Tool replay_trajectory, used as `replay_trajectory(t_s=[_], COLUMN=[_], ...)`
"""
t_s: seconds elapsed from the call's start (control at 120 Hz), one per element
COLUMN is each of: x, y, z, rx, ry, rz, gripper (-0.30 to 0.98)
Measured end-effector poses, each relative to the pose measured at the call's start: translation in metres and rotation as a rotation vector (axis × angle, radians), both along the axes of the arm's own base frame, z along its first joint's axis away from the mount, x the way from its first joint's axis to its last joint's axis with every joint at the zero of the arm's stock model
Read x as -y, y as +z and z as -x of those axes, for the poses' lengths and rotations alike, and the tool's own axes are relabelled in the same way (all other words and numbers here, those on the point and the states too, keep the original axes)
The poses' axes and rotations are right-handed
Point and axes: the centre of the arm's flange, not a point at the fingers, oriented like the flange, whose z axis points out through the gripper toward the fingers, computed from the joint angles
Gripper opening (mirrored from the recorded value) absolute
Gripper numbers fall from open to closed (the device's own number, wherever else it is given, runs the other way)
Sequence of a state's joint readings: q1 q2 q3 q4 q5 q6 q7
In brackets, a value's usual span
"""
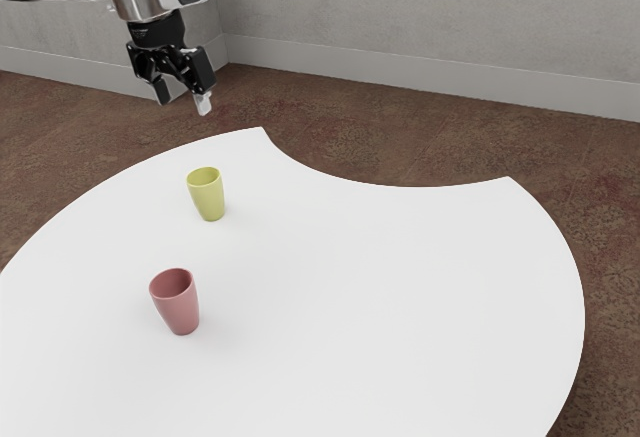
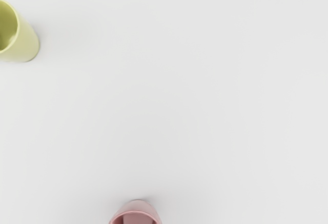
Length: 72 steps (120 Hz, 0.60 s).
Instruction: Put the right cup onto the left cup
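Observation:
High at the exterior view's upper left, my gripper [image 1: 183, 100] hangs open above and beyond the cups, its fingers apart with nothing between them. The yellow-green cup [image 1: 208, 197] stands upright on the white table, mouth up. Closer to the exterior camera, the pink cup [image 1: 179, 308] is also upright and separate from it. In the wrist view I see part of the yellow-green cup [image 2: 26, 42] and part of the pink cup [image 2: 138, 206], both cut off by the picture's border.
The white table [image 1: 380, 297] has a curved outer edge and a concave cutout on its far side. Beyond it lie a brown floor [image 1: 400, 147] and a grey wall [image 1: 430, 17]. No other object stands on the visible tabletop.

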<state>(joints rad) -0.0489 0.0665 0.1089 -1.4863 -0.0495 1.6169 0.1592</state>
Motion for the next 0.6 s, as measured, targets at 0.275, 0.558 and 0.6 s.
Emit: replay_trajectory(t_s=[0.275,0.558,0.6], x=[0.002,0.003,0.002], y=[0.006,-0.028,-0.037], z=[0.003,0.053,0.06], rx=[0.01,-0.074,-0.088], ry=[0.001,0.002,0.006], rz=[0.002,0.031,0.039], gripper=[0.69,0.69,0.69])
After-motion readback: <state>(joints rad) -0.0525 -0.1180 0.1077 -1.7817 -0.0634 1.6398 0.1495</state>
